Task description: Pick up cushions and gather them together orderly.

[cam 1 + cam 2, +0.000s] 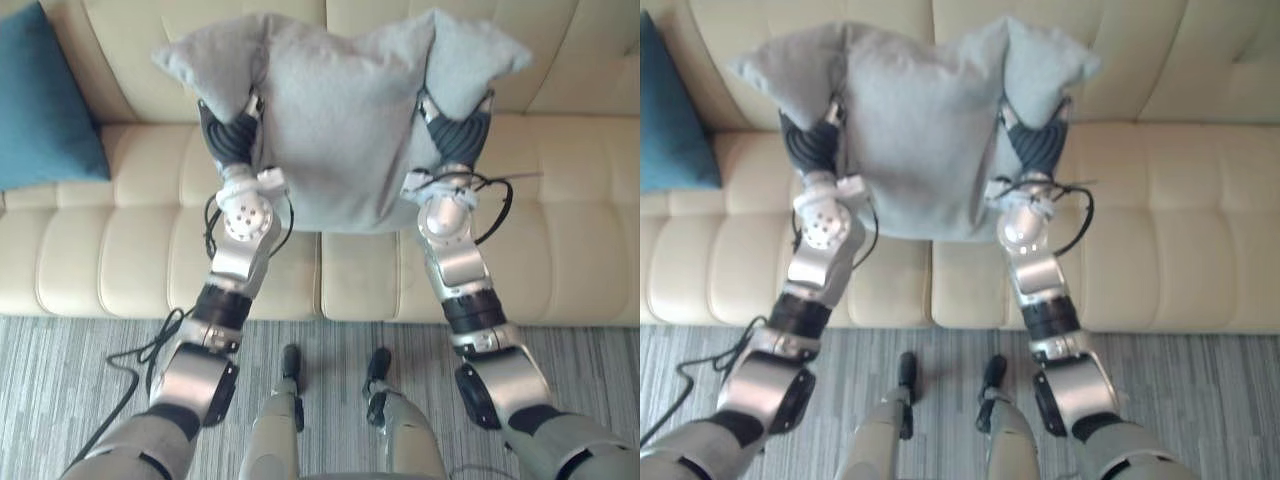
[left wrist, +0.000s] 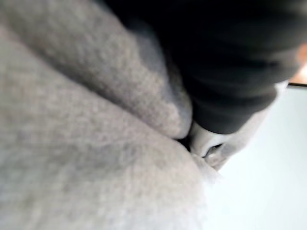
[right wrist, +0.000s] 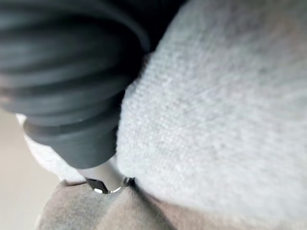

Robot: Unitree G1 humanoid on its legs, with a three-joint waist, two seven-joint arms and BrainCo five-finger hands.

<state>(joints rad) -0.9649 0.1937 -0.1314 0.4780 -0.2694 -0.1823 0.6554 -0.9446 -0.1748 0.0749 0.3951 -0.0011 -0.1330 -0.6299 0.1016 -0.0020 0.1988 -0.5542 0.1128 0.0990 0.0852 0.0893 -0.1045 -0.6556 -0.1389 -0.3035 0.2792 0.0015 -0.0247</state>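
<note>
The grey cushion [image 1: 340, 120] is up between the two arms, in front of the sofa [image 1: 560, 220] backrest. Its upper corners flop outward over the wrists and its lower edge hangs above the seat, seemingly clear of it. The left robot hand [image 1: 231, 132] is pushed into the cushion's left side and the right robot hand [image 1: 455, 128] into its right side. Both are sunk into folds of the fabric, and in each wrist view the dark cover disappears into grey cloth. Both robot hands are clamped on the cushion. A teal cushion [image 1: 45, 100] leans against the backrest at the far left end of the sofa, well apart from the grey one. As a judgement, the pick-up of the grey cushion is done and the gathering is not. The grey cushion is about to be let go where it is, at the middle of the sofa, apart from the teal one. No further cushions are visible on the stretch of sofa in view.
</note>
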